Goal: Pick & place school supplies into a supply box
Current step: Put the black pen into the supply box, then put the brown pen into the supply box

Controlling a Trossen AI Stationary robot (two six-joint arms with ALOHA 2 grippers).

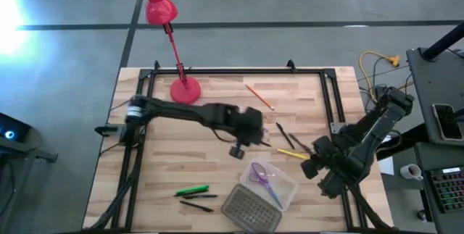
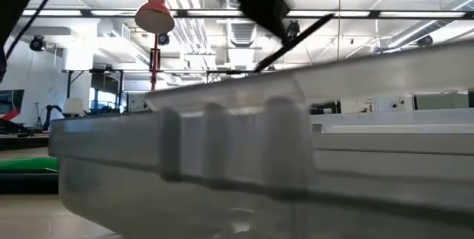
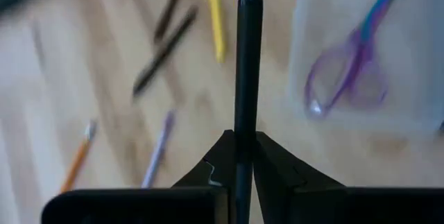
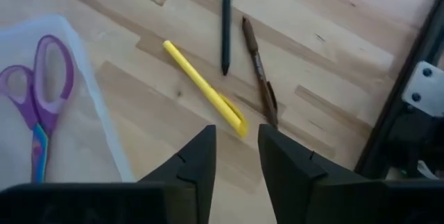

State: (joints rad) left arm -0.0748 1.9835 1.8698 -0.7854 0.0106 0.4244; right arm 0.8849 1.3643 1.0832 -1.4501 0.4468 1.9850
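From above, my left gripper (image 1: 250, 134) hangs mid-table, left of the supply box (image 1: 262, 190) holding the scissors (image 1: 262, 178); its wrist shows fingers clenched on a dark pen (image 3: 247, 78) for carrying; my right gripper (image 4: 236, 148) waits parted above the yellow pen (image 4: 205, 87).

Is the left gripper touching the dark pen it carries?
Touching. The left wrist view shows the left gripper closed on the dark pen, fingers pressed against both sides.

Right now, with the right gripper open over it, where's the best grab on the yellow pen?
Grip the yellow pen mid-barrel, coming straight down with the right gripper, jaws across its width. It lies flat and diagonal on bare wood, clear of the box and both dark pens.
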